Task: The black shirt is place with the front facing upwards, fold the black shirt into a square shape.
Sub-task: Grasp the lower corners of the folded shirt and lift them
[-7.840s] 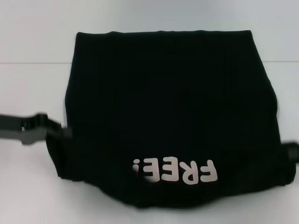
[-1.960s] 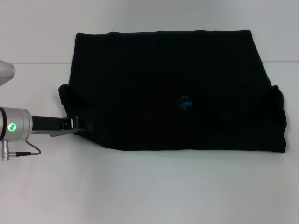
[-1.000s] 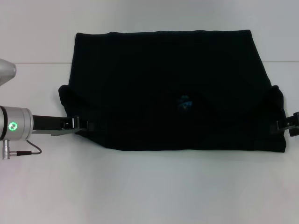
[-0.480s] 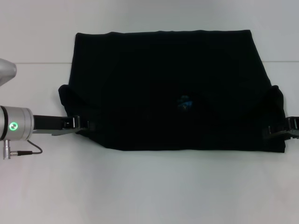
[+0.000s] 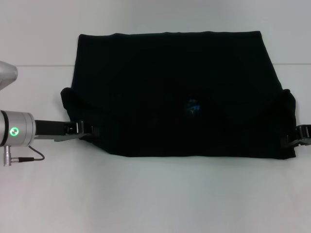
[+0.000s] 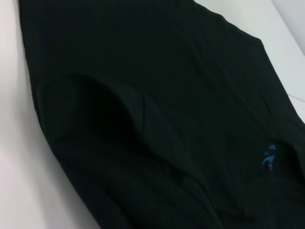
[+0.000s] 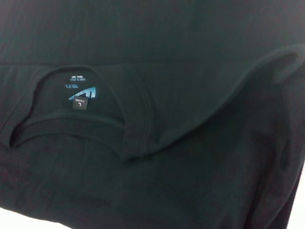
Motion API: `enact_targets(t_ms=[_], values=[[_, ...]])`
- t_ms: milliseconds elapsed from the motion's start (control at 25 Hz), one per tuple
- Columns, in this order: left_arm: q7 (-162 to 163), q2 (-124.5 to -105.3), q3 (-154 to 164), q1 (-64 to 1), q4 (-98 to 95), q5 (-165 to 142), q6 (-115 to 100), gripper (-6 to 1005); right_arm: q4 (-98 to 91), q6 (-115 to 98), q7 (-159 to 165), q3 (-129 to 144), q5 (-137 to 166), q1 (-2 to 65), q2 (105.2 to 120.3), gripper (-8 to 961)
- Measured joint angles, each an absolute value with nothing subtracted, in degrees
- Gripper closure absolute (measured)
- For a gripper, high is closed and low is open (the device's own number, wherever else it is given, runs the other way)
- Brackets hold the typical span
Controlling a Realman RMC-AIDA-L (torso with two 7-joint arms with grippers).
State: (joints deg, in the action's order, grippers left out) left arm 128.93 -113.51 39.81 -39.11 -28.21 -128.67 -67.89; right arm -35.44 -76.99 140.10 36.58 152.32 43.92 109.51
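Folded black shirt (image 5: 177,94) (blue label up) lies between left gripper (image 5: 83,130) and right gripper (image 5: 295,137), each touching an edge; grip unclear.

Lab-type setup: bare white table (image 5: 155,199)

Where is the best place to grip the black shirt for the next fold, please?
Probably at the two side edges of the shirt, low and from the sides. The cloth lies flat; the left end effector and the right end effector already sit at those edges.
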Motion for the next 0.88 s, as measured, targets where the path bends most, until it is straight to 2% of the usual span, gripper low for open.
enact_targets(t_ms=[360, 480, 880], values=[[128.93, -113.55, 39.7, -39.11, -28.16, -128.67, -68.07, 958, -35.63, -76.99, 140.09, 36.92, 152.32, 43.81, 109.5, 898], [128.96, -113.55, 39.78, -39.11, -28.14, -128.67, -68.12, 958, -35.72, -77.07, 140.05, 36.92, 152.32, 43.76, 109.46, 953], [129.82, -112.66, 39.15, -39.1, -28.38, -128.66, -72.94, 958, -36.41, -81.42, 138.24, 36.53, 152.18, 43.35, 107.89, 947]])
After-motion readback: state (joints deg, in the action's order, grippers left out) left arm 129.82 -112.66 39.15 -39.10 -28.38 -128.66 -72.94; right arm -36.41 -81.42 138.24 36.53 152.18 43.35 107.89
